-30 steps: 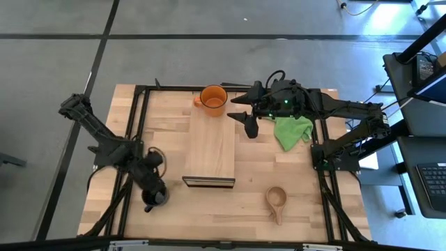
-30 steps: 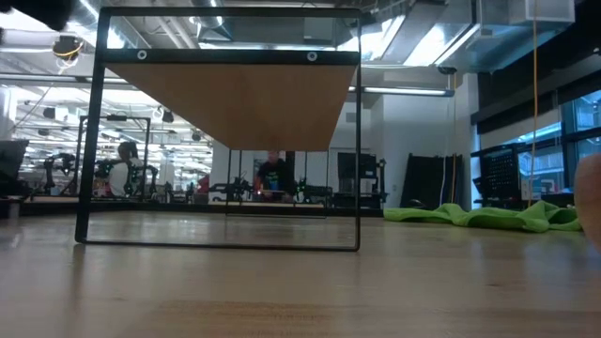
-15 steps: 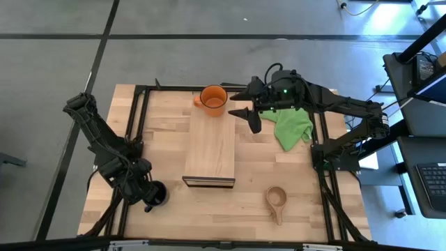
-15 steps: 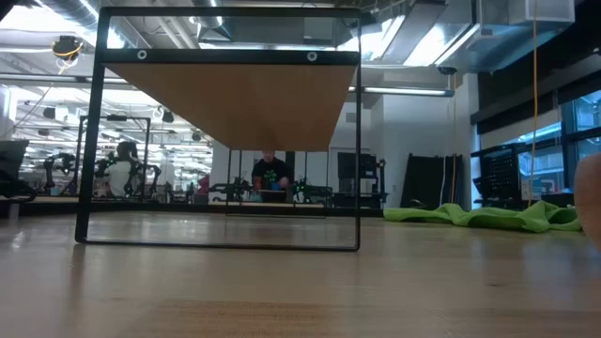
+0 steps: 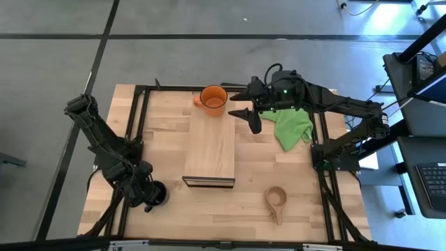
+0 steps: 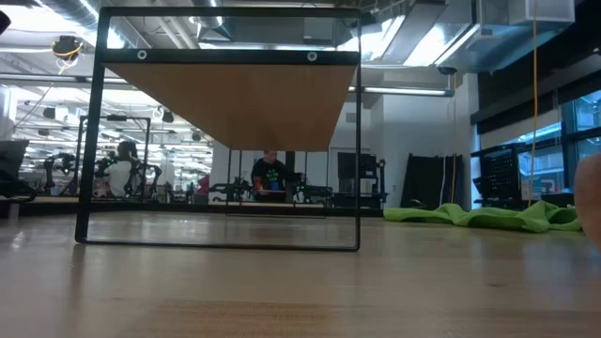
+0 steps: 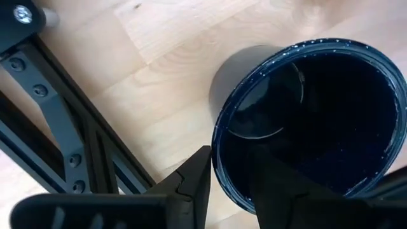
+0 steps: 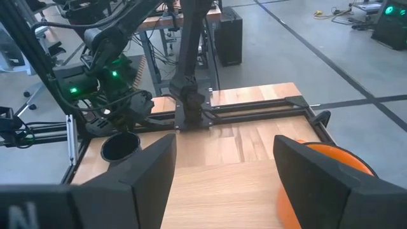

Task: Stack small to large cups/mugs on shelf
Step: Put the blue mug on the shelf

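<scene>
Where the pale plank shelf (image 5: pixel 210 148) runs down the middle of the wooden surface (image 5: pixel 300 174), the bright orange mug (image 5: pixel 212 100) stands upright on its far end, handle to the left. The dark navy mug (image 5: pixel 157 193), glossy with speckled rim, sits upright on the surface near the front left corner, well apart from the shelf. The shallow wooden cup (image 5: pixel 276 198) lies front right, stubby handle pointing to the front edge. Left gripper (image 5: pixel 148 197) is low at the navy mug, arm folded down from the left side; in the wrist view its jaws straddle the mug wall, one finger (image 7: pixel 191 184) outside and one inside the rim, not yet closed on it. Right gripper (image 5: pixel 245 112) hovers just beside the orange mug over the shelf's right edge, jaws spread wide and empty, next to the green cloth (image 5: pixel 293 130). Compared with a second earlier, the left arm has drawn leftward onto the mug; the right has barely moved.
</scene>
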